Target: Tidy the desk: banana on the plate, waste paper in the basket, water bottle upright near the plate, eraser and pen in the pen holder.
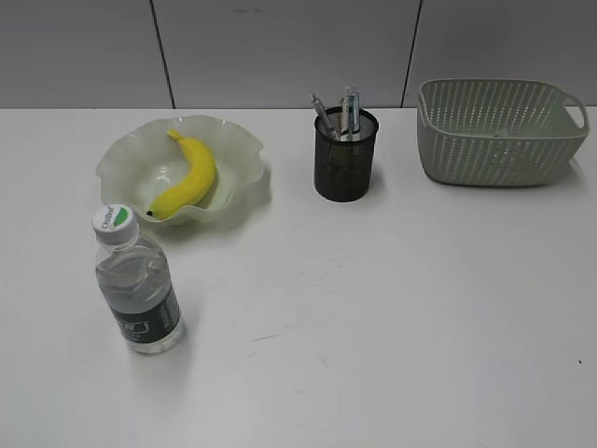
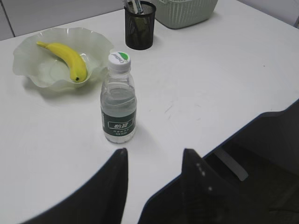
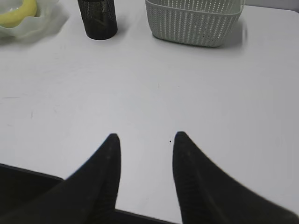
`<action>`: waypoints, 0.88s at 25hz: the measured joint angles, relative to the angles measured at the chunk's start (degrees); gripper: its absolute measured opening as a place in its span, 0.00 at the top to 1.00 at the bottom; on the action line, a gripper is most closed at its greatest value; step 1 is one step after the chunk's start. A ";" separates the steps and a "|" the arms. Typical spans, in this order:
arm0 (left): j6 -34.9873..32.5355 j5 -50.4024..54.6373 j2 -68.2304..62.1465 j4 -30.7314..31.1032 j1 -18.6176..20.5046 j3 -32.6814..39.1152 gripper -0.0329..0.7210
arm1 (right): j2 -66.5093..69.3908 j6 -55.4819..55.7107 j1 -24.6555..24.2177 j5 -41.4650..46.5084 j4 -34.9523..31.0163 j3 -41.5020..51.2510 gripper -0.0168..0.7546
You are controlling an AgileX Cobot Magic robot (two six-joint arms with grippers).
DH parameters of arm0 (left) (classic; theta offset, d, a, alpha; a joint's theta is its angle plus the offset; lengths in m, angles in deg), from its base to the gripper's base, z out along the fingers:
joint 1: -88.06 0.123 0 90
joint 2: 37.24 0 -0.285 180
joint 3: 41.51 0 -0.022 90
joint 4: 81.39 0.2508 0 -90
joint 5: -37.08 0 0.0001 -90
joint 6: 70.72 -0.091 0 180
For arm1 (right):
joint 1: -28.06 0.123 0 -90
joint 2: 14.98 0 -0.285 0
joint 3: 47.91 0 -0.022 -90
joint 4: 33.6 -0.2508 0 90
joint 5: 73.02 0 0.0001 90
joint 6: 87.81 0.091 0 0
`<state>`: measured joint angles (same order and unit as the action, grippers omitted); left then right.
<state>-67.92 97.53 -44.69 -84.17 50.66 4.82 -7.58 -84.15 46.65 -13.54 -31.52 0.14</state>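
Banana (image 1: 191,177) lies in the plate (image 1: 126,159). Water bottle (image 1: 137,289) stands upright near it on the surface (image 1: 420,308). Left hand (image 2: 154,156) and right hand (image 3: 145,140) both part open, empty.

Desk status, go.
Left gripper and right gripper open, empty. Banana on plate, water bottle upright beside it. Nothing in the way.

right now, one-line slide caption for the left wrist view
Upright bottle stands on the desk beside the plate holding the banana; open left jaws empty.
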 joint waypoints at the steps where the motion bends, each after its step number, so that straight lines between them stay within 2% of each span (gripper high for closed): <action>1: 0.00 0.00 0.00 0.00 0.00 0.00 0.57 | 0.00 0.00 0.00 0.00 0.00 0.00 0.58; 7: 0.05 0.00 0.00 -0.10 1.09 0.00 0.57 | 0.00 0.00 -0.46 0.00 0.00 0.00 0.58; 9: 0.05 0.00 0.00 -0.29 4.68 0.00 0.57 | 0.00 0.00 -2.39 0.00 0.00 0.00 0.58; 13: 0.05 0.00 0.00 -0.29 16.73 0.00 0.57 | 0.00 0.00 -10.16 0.00 0.00 0.00 0.58; 16: 0.05 -0.04 0.02 -0.36 23.09 0.00 0.57 | -0.04 0.00 -14.38 0.00 0.00 0.00 0.58; 18: 0.05 -0.04 0.02 -0.36 24.58 0.00 0.57 | -0.04 0.00 -15.26 0.00 0.00 0.00 0.58; 22: 0.05 -0.04 0.02 -0.36 24.91 0.00 0.57 | -0.04 0.00 -15.33 0.00 0.00 0.00 0.58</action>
<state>-67.87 97.49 -44.67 -84.53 75.57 4.82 -7.62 -84.15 31.33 -13.54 -31.52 0.14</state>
